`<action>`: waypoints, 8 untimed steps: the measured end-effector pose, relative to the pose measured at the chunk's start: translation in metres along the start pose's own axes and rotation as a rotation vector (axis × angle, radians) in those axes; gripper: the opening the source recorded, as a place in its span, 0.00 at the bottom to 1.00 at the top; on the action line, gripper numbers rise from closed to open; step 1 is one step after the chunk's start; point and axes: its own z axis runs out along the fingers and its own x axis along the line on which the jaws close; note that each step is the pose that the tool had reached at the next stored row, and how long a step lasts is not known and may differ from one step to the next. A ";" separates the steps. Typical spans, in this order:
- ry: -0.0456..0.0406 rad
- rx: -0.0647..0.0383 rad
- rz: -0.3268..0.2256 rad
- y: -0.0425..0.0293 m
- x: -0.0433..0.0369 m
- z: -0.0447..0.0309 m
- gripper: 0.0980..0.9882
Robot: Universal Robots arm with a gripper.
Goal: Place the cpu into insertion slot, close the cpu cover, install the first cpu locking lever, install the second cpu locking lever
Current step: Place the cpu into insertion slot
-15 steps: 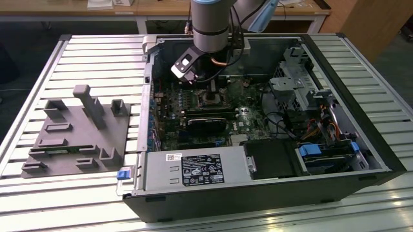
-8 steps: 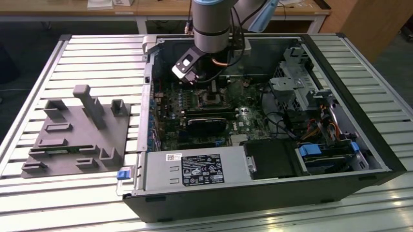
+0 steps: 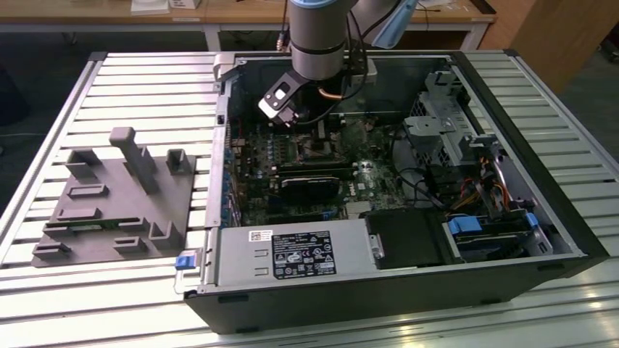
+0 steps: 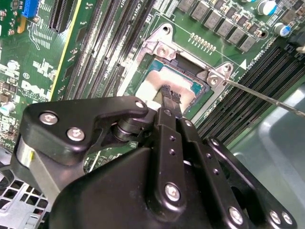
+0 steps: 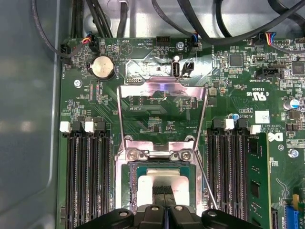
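Fingers (image 5: pixel 159 195) pressed shut against each other with nothing between them, tips pointing down at the middle of the cpu (image 5: pixel 147 188); whether they touch its pale top cannot be told. The cpu lies flat inside the slot (image 5: pixel 122 188). In the first wrist view the gripper's black body cuts off the nearest edge of both, and in the second wrist view it hides most of that side of the socket. Beyond the slot the cover (image 5: pixel 162 90) stands swung open on its hinge, with the board (image 5: pixel 143 62) showing through its window. A thin rod (image 5: pixel 205 181) slants away from one hinge-side corner of the slot, raised off the board. Memory slots (image 5: pixel 88 181) flank the socket on both sides. In the exterior view the arm (image 3: pixel 320 32) reaches steeply down into the open case (image 3: pixel 387 297), its wrist above the socket area. The case lies on a slatted counter (image 3: pixel 145 80), with a grey fixture (image 3: pixel 116 196) at the exterior view's left.
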 end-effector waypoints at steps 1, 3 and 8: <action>0.0001 0.000 0.000 0.0000 0.0000 0.0000 0.01; 0.0004 0.000 0.000 0.0001 0.0001 -0.0002 0.01; 0.0025 0.000 0.000 0.0002 0.0001 -0.0023 0.01</action>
